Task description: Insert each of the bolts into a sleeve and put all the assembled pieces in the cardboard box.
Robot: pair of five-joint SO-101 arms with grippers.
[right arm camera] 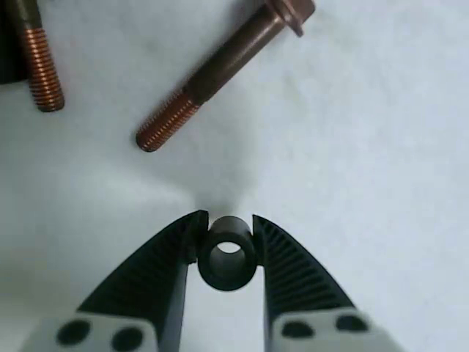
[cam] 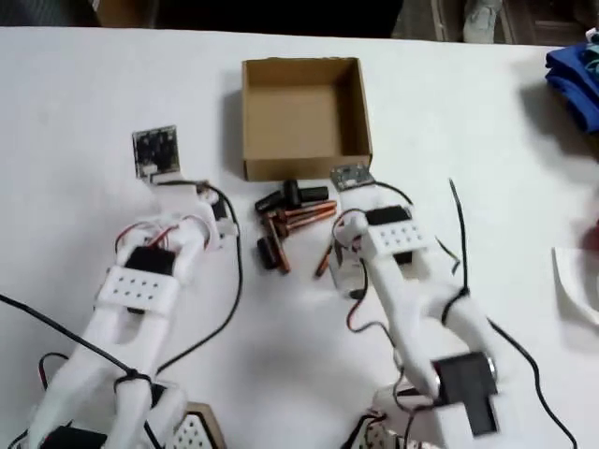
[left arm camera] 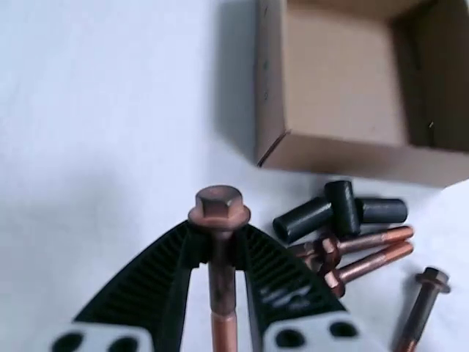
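Observation:
My left gripper [left arm camera: 220,246] is shut on a copper bolt [left arm camera: 219,207] that stands with its hex head past the fingertips. In the high view this gripper [cam: 213,217] sits left of the parts pile. My right gripper [right arm camera: 228,235] is shut on a black sleeve [right arm camera: 228,254], its bore open toward the camera. It hovers just over the table, right of the pile [cam: 340,260]. Loose bolts [cam: 301,214] and black sleeves [cam: 292,195] lie in front of the open cardboard box [cam: 299,168]. Another bolt [right arm camera: 220,73] lies just beyond the held sleeve.
The cardboard box [left arm camera: 352,158] stands at the table's far middle with nothing in it. A blue cloth [cam: 576,84] lies at the far right, with a white object [cam: 576,281] at the right edge. Black cables trail beside both arms.

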